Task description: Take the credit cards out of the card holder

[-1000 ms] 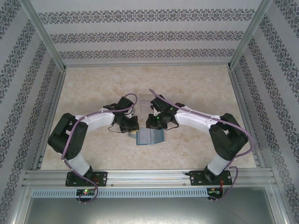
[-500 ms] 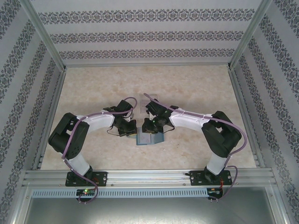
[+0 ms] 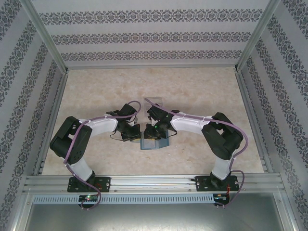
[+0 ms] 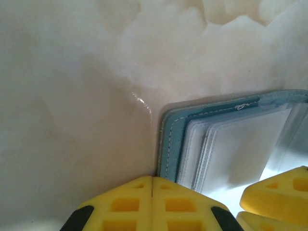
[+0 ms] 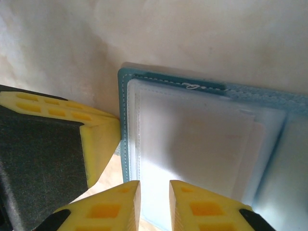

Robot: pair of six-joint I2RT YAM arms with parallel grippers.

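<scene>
The card holder (image 3: 154, 143) lies open on the table, teal rim around pale blue-grey pockets. My left gripper (image 4: 152, 179) is shut with nothing between its pads, its tips at the holder's teal edge (image 4: 170, 144). Beside it, my right gripper (image 5: 154, 190) hovers over the pale left pocket (image 5: 192, 139), its fingers slightly apart and holding nothing. In the top view the left gripper (image 3: 135, 131) and right gripper (image 3: 153, 133) are close together at the holder's left side. Pale layered pockets (image 4: 236, 144) show, but I cannot tell the credit cards apart from them.
A clear plastic tray (image 3: 153, 103) lies just beyond the two grippers. The left gripper's yellow finger (image 5: 98, 139) sits against the holder's left side in the right wrist view. Patterned walls and metal rails enclose the marble table (image 3: 202, 86).
The right arm has swung left and nearer, bringing its gripper down over the open holder. The left gripper has hardly moved.
</scene>
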